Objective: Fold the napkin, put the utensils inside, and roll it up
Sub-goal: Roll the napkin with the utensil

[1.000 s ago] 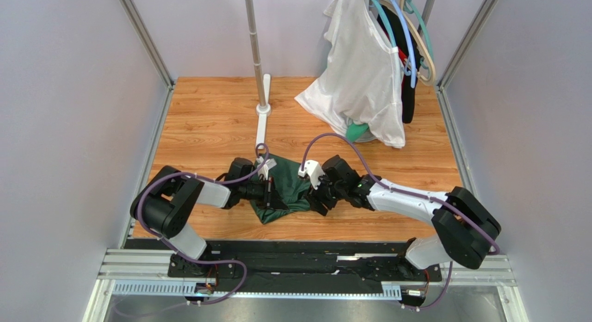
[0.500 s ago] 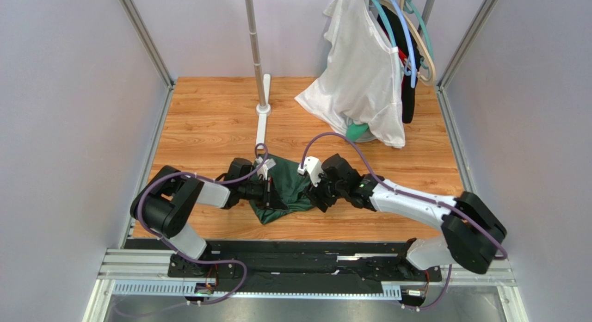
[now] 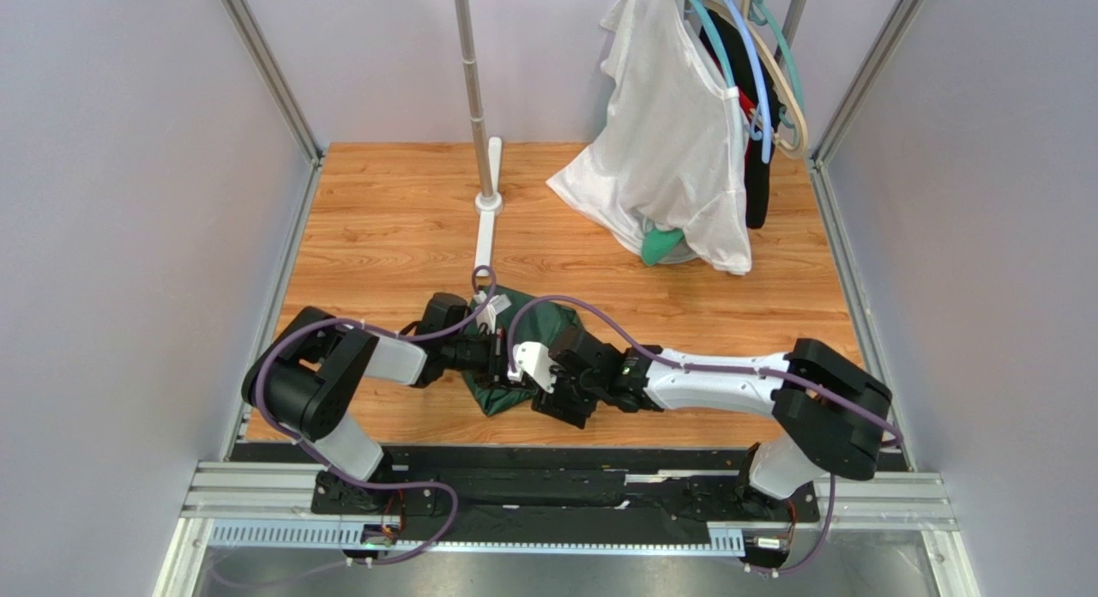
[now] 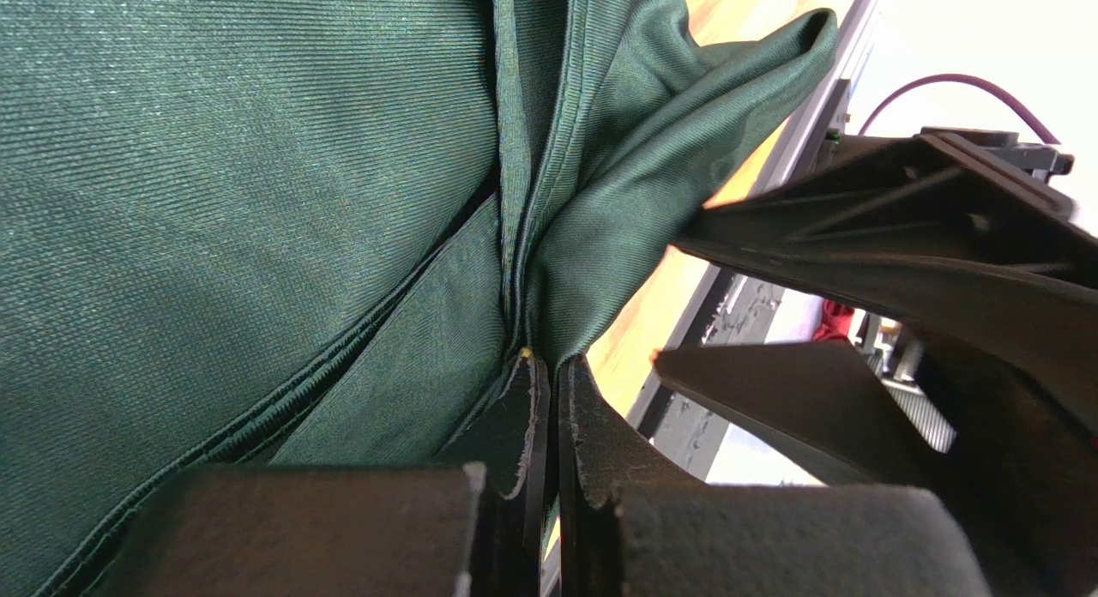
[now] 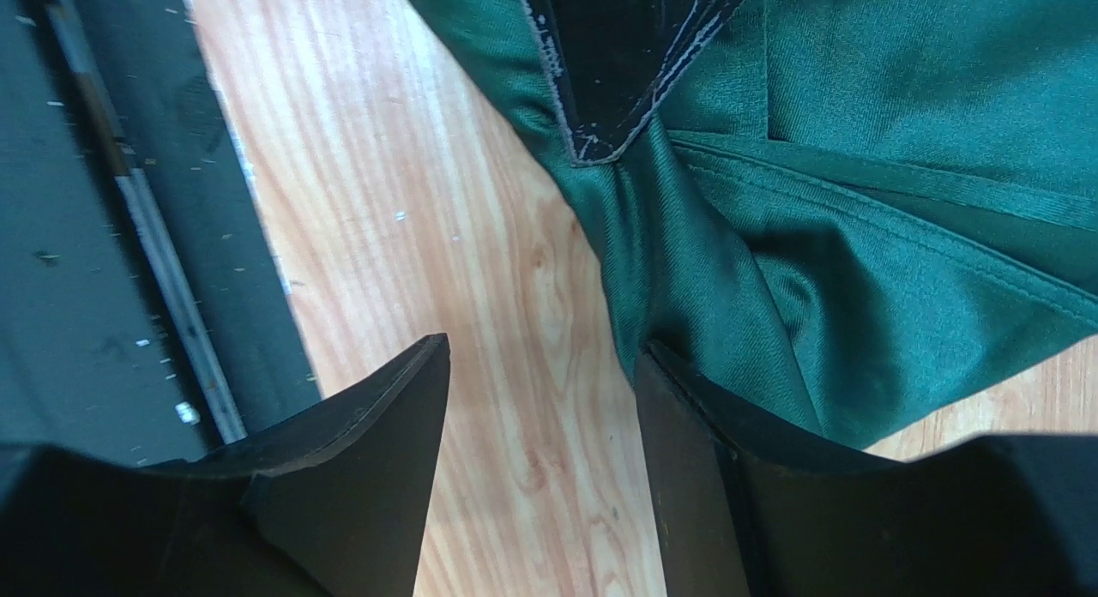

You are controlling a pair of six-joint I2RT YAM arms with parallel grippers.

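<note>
The napkin (image 3: 539,333) lies bunched on the wooden table (image 3: 387,224) between both arms. The left gripper (image 4: 552,368) is clamped on a gathered fold, apparently anchoring it, while the right gripper (image 5: 541,366) stands spread at the near edge, probably to seize a corner.

Napkin (image 3: 541,330): plain dark green, faint sheen on folds. Table (image 3: 387,224) under napkin: orange-brown wood grain. Behind napkin: white garment (image 3: 670,147), brighter green garment (image 3: 661,246). Cable (image 3: 387,332) left of napkin: purple. Left gripper (image 4: 552,362), right gripper (image 5: 541,353) at napkin: black.
</note>
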